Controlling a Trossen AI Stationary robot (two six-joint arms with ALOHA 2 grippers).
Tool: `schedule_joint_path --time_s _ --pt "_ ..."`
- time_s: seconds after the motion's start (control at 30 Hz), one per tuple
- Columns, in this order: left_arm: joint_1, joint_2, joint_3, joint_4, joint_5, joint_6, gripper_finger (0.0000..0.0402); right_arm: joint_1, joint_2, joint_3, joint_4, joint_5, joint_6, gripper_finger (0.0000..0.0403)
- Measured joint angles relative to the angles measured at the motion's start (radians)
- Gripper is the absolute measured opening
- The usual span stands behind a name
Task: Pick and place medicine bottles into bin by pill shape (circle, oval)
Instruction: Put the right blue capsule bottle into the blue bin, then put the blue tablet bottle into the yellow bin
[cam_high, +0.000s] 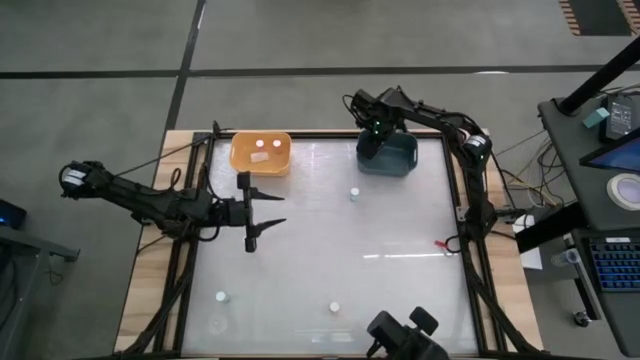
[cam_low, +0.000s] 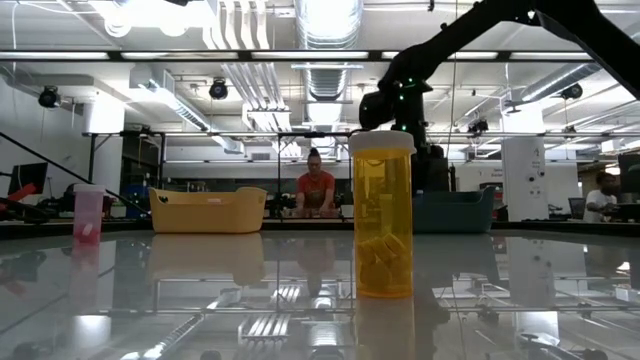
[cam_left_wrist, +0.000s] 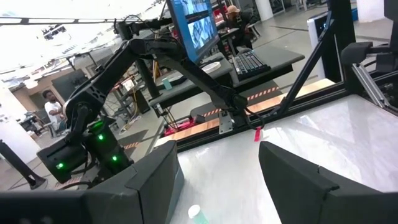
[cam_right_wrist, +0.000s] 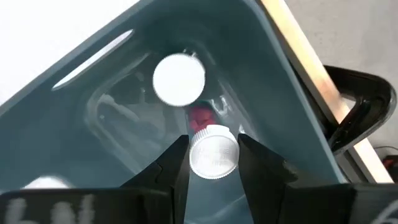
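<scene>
Over the teal bin at the table's far edge, we have the right gripper pinching a white-capped bottle; another bottle sits inside. We should lower it before letting go, so it lands upright. The left gripper waits spread by the orange bin.

Worktop was glossy white with a pale wood border. One bin was orange-yellow, the other bin dark teal-blue. Nearest bottle was amber-orange with a white cap and yellowish pills inside; another bottle was pink. Bottle between the right arm's black fingers had a white cap over red contents. Both arms were black, the right with green lights.
</scene>
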Motion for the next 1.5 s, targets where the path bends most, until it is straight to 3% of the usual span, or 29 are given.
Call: schedule_joint_path --time_s 0.3,0.97,1.5 --pt "0.0 0.0 0.0 0.0 0.0 0.0 0.0212 0.0 0.004 0.0 0.009 0.018 -0.007 0.0114" --pt "0.0 0.0 0.0 0.0 0.0 0.0 0.0212 0.0 0.004 0.0 0.034 0.018 0.006 0.0179" --pt "0.0 0.0 0.0 0.0 0.0 0.001 0.0212 0.005 -0.051 -0.002 0.0 0.015 0.022 0.0178"
